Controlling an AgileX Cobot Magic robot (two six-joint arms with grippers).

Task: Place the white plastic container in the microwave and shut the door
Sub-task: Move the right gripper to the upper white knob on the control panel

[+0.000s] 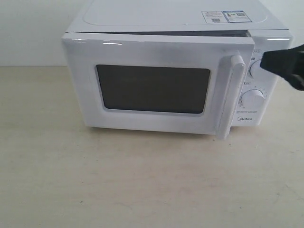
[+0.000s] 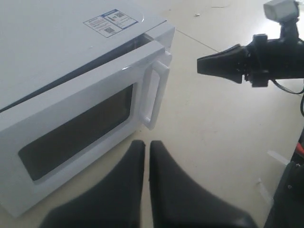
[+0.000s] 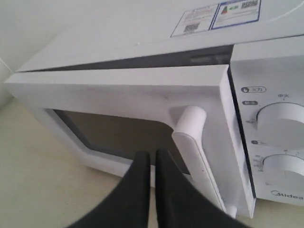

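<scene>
The white microwave (image 1: 171,19) stands on the table, and its door (image 1: 152,52) is slightly ajar, with a dark gap along the top and at the handle (image 1: 231,95) side. The white plastic container is hidden from every view. My right gripper (image 1: 262,61) hovers shut and empty in front of the dial panel, just right of the handle; the right wrist view shows it (image 3: 153,154) close to the door (image 3: 118,95) and handle (image 3: 194,142). My left gripper (image 2: 147,144) is shut on nothing, above the table in front of the door (image 2: 80,118).
Two round dials (image 1: 254,99) sit on the panel right of the door. Pale tabletop (image 1: 142,180) stretches in front of the microwave. A white wall runs behind it. The right arm (image 2: 266,59) reaches in from the right.
</scene>
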